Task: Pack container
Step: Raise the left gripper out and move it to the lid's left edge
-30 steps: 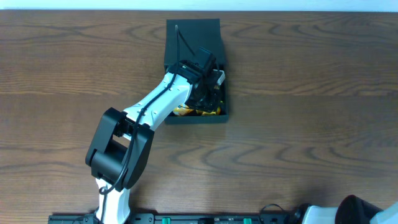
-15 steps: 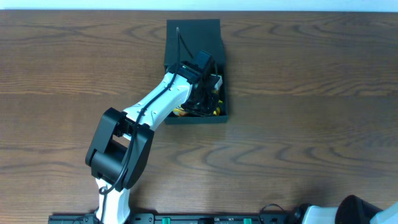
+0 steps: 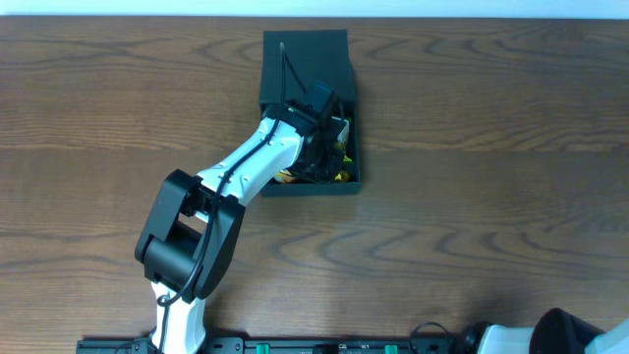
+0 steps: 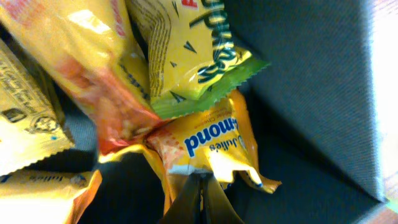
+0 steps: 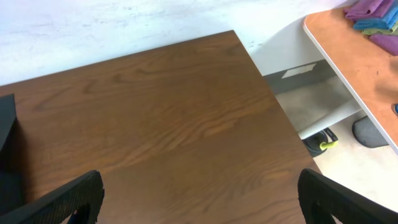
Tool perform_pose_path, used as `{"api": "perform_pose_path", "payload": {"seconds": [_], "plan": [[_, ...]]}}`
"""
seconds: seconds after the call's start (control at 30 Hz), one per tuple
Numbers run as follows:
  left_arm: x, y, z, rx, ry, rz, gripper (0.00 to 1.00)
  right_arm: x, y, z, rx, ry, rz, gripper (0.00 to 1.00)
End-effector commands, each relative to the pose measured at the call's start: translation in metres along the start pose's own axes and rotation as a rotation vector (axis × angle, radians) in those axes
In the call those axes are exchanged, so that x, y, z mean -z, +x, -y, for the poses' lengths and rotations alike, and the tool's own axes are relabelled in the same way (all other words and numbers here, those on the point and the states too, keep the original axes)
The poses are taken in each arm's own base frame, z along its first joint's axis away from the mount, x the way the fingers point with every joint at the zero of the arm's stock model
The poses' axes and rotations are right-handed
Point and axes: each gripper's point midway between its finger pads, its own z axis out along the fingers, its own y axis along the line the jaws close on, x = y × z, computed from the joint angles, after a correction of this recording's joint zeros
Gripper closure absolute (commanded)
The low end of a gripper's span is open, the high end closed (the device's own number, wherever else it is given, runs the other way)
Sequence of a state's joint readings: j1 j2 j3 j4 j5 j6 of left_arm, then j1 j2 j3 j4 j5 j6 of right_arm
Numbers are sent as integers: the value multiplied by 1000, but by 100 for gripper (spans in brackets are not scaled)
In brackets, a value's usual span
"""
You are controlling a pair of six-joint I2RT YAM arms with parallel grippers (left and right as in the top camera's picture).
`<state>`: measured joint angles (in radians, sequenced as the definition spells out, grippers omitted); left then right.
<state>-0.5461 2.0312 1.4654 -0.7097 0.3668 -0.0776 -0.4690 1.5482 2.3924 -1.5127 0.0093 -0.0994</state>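
The container (image 3: 307,61), a dark square box with its flap lid standing open at the back, sits at the middle back of the table. My left gripper (image 3: 325,147) reaches down inside it. In the left wrist view the left gripper (image 4: 200,182) is shut, touching the lower edge of a yellow almond candy packet (image 4: 214,142) above the dark box floor (image 4: 311,87). Other yellow packets (image 4: 186,50) lie beside and over it. My right gripper (image 5: 199,190) stands open over bare wood, its fingers (image 5: 65,200) far apart, holding nothing.
Several candy packets (image 3: 339,175) lie in the box's front part. The left arm (image 3: 236,162) slants from the front left up to the box. The table's right corner (image 5: 283,118) drops to the floor, with an orange table (image 5: 354,50) beyond.
The left gripper has shifted slightly left and lower inside the box. The right gripper has not moved.
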Motion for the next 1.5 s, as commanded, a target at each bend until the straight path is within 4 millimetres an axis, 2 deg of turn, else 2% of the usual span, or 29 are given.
{"api": "perform_pose_path", "payload": {"seconds": [0.0, 0.2, 0.4, 0.6, 0.7, 0.8, 0.87, 0.93, 1.07, 1.1, 1.13, 1.2, 1.3, 1.37, 1.47], "plan": [[-9, 9, -5, -4, -12, -29, 94, -1, 1, 2, 13, 10, -7, 1], [-9, 26, -9, 16, -31, -92, 94, -1, 1, 2, 13, 10, -7, 1], [-7, 27, -34, 28, -173, -88, 95, -1, 1, 2, 13, 9, -7, 1], [-8, 21, -28, 37, -139, -64, 95, -1, 1, 2, 13, 10, -7, 1], [-3, -2, -11, 25, -36, 6, 94, -1, 1, 2, 13, 10, -7, 1], [18, -36, -6, 10, -18, 100, 94, -1, 1, 2, 13, 10, -7, 1], [33, -50, -7, 15, -16, 137, 95, -1, 1, 2, 13, 10, -7, 1], [45, -52, -8, 26, -17, 126, 94, -1, 1, 2, 13, 9, -7, 1], [63, -31, -6, 9, -12, 20, 95, -1, 1, 2, 13, 10, -7, 1], [69, -36, -7, 7, -13, 34, 94, -1, 1, 2, 13, 10, -7, 1], [79, -49, -9, 3, -19, 83, 94, -1, 1, 2, 13, 10, -7, 1], [101, -82, -19, -6, -53, 207, 94, -1, 1, 2, 13, 10, -7, 1], [154, -124, -48, 24, -130, 388, 94, -1, 1, 2, 13, 10, -7, 1], [191, -138, -60, 76, -123, 465, 94, -1, 1, 2, 13, 10, -7, 1], [227, -142, -71, 104, -103, 518, 94, -1, 1, 2, 13, 10, -7, 1]]}}
